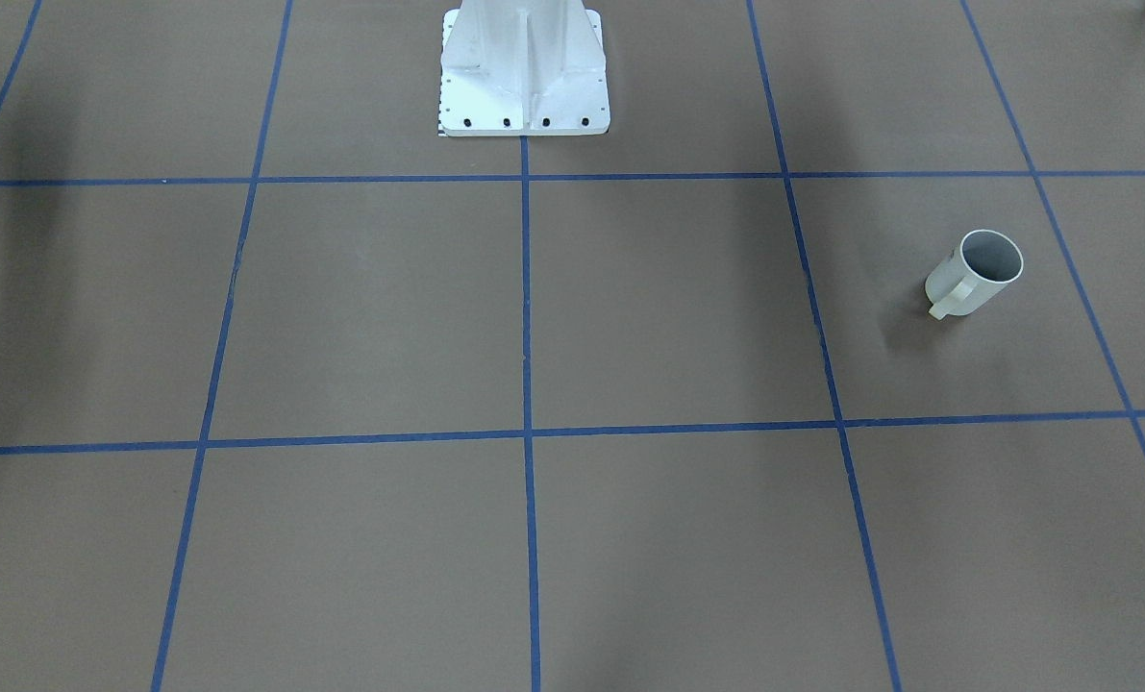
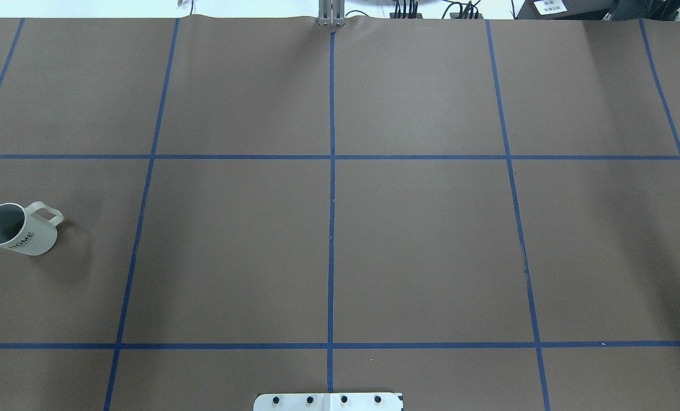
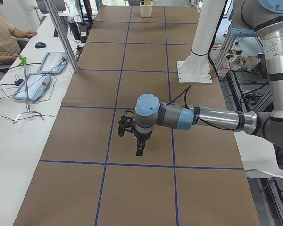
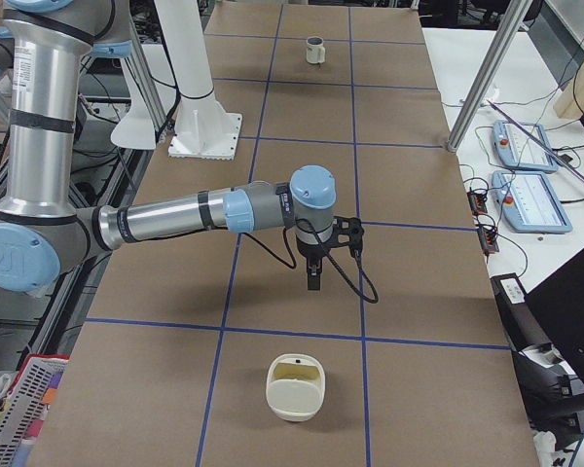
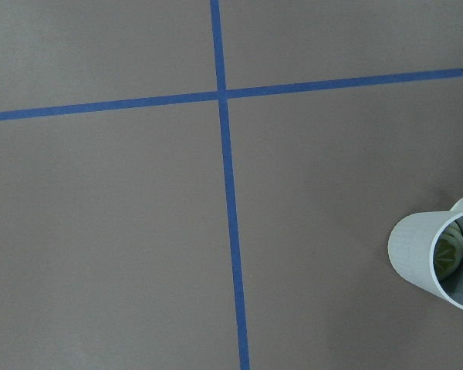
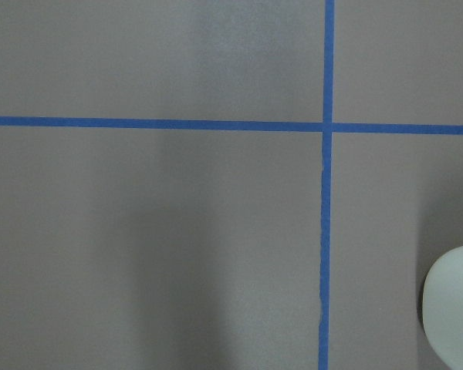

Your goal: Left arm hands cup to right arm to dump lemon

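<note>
We see a brown desk (image 2: 419,240) ruled into large squares by blue tape lines (image 2: 332,228).

In the exterior left view the left arm reaches across mid frame, and its left end effector (image 3: 139,151) points down above the desk. In the exterior right view the right end effector (image 4: 314,280) hangs the same way at mid frame. We cannot tell how far the fingers of either one are spread, since only the side cameras catch them.

A cream container (image 4: 297,389) sits on the desk at the lower centre of the exterior right view. We can see its mouth, but we cannot make out its contents.

The cup (image 2: 28,237) stands upright at the left edge of the overhead frame, about halfway down, well apart from both end effectors. It is a white cylindrical mug with a grey inside. Its loop handle points to the upper right, and "HOME" is printed in dark letters on its wall. In the left wrist view it sits at the lower right edge of the frame.

The lemon (image 5: 447,250) lies inside the cup, a small yellowish-green piece against the inner wall.
</note>
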`<state>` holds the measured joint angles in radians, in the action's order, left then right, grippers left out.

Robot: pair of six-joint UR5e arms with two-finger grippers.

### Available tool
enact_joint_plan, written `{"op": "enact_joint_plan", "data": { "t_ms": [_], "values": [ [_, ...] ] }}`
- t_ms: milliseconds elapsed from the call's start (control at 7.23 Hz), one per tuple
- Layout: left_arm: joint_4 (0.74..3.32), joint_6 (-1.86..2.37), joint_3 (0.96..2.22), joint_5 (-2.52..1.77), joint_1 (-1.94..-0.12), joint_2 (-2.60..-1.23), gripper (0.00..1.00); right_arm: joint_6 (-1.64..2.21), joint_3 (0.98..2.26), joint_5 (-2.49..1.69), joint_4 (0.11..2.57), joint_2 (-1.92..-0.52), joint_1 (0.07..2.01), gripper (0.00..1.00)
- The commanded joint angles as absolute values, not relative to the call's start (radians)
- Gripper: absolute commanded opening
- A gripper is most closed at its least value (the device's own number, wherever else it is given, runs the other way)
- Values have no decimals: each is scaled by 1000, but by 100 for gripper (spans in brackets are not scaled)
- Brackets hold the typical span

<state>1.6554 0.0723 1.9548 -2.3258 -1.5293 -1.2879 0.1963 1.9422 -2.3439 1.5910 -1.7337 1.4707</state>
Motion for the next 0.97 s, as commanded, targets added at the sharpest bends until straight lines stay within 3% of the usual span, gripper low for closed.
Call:
{"op": "enact_joint_plan", "data": {
  "t_ms": [0,830],
  "values": [
    [1655,78,1953,-2333,-1528,-1287,100,196,1936,-2350,1586,-1741,1470,100],
    [1660,78,1939,-2364,-1470,-1296,100,198,1934,-2368,1582,-1743,1470,100]
  ]
}}
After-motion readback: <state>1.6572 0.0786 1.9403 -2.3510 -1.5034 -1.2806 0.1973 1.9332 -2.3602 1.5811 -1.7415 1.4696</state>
